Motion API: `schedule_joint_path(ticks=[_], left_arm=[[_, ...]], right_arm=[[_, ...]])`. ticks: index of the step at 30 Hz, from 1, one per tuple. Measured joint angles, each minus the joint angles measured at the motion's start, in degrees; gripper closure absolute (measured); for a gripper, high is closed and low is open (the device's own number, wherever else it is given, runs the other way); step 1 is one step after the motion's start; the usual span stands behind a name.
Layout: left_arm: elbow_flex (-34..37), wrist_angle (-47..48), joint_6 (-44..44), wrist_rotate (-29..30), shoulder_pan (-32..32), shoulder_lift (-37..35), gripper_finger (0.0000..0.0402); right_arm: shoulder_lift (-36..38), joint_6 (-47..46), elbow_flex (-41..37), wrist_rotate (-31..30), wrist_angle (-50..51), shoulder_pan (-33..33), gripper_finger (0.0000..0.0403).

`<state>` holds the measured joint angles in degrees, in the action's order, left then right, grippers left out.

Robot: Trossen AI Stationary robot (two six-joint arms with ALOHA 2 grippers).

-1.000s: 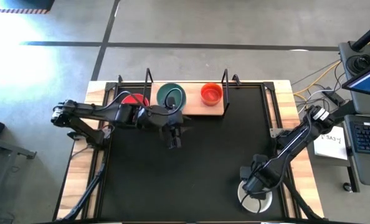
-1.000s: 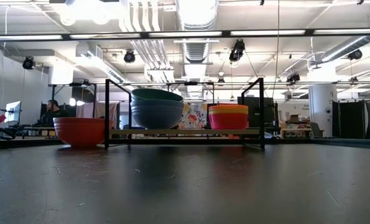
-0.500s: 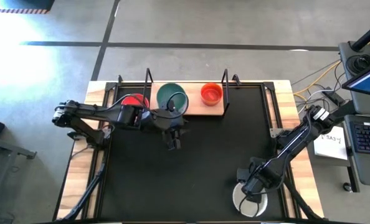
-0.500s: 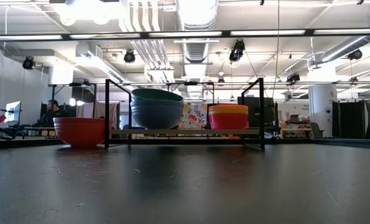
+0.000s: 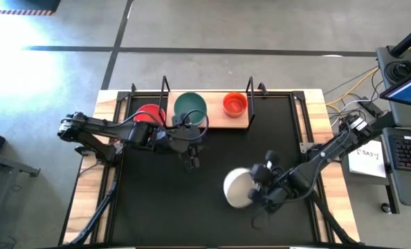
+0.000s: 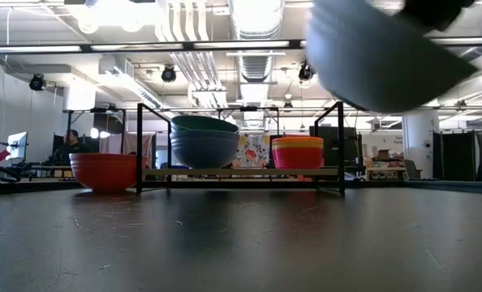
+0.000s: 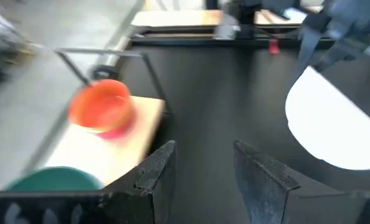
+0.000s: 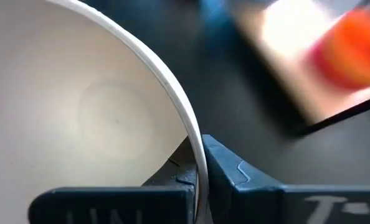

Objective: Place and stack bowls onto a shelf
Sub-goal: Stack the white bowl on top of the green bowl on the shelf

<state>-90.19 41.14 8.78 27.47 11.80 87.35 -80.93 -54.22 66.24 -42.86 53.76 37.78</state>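
Fingers of the right gripper (image 5: pixel 258 190) pinch the rim of the white bowl (image 5: pixel 237 187), held above the black mat (image 5: pixel 157 207). The left gripper (image 5: pixel 192 161), jaws spread, hovers before the shelf (image 5: pixel 219 121), where a teal bowl (image 5: pixel 190 107) sits nested in a blue-grey one (image 6: pixel 204 149).

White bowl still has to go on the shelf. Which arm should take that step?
Right. The right gripper is already clamped on the white bowl rim and carries it above the mat. The left gripper is open and empty in front of the shelf.
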Motion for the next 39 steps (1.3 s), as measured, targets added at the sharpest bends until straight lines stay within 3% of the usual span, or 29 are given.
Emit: schedule_joint_path(ticks=[4,9,21,31,39], left_arm=[[0.0,-0.3,-3.4,10.2,1.9,0.3,0.0262],[0.4,-4.0,-8.0,20.1,3.8,1.4,0.0262],[2.1,-13.0,-11.1,27.9,4.6,4.2,0.0262],[2.2,-16.2,-11.1,38.0,2.5,7.7,0.0262],[2.2,-16.3,-11.1,38.2,0.6,8.0,0.0276]], right_arm=[[-0.1,0.6,3.0,-9.2,2.5,-3.9,0.0395],[-0.1,5.8,5.6,-13.2,3.3,-11.4,0.0395],[-0.2,14.4,12.7,-16.3,2.3,-25.3,0.0395],[-0.2,17.6,15.2,-16.3,-2.7,-26.7,0.0394],[-0.3,20.8,15.1,-14.1,-6.5,-26.6,0.0394]])
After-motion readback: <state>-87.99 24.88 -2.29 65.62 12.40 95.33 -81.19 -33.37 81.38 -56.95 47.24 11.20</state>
